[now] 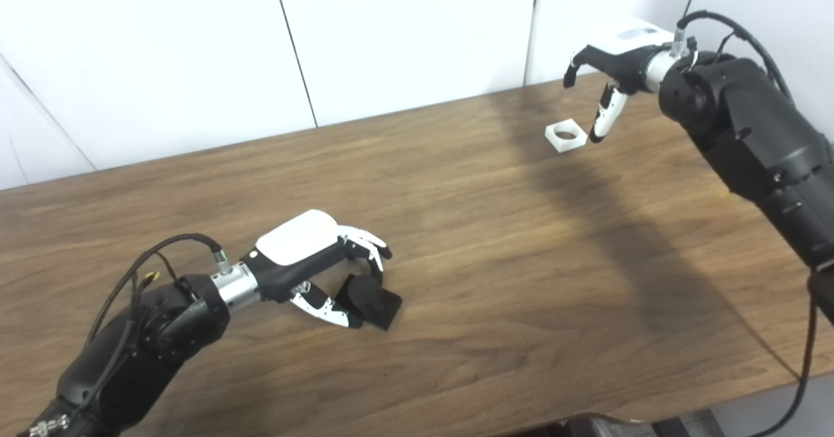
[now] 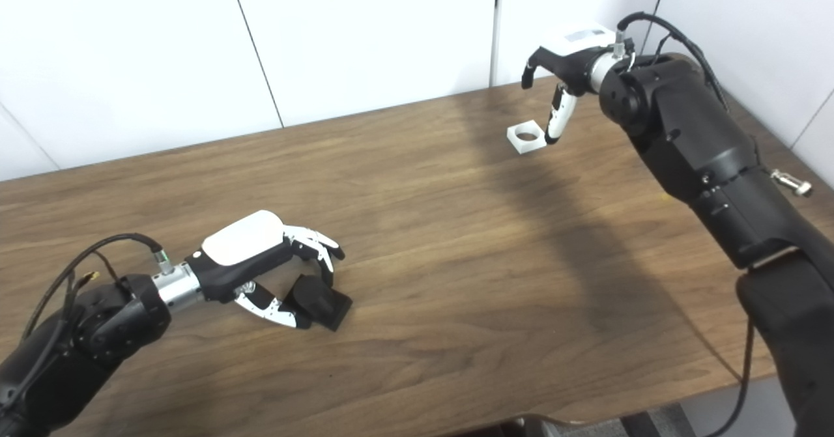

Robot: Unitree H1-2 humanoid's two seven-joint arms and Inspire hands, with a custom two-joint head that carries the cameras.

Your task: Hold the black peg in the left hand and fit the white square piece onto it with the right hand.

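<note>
Left hand [image 1: 306,254]: your fingers curl around the black peg [image 1: 368,300], near the counter [image 1: 456,228]'s front-left corner.
Right hand [image 1: 619,59]: your fingers hang open, empty, just beside the white square piece [image 1: 565,135], near the far-right corner.

Matt dark wood-grain table [image 1: 495,241], matt black peg [image 1: 368,300], smooth white square piece [image 1: 565,135]

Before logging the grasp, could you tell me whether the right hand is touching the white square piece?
Cannot tell: in both views the right hand has a fingertip beside the white square piece, hiding any gap.
</note>
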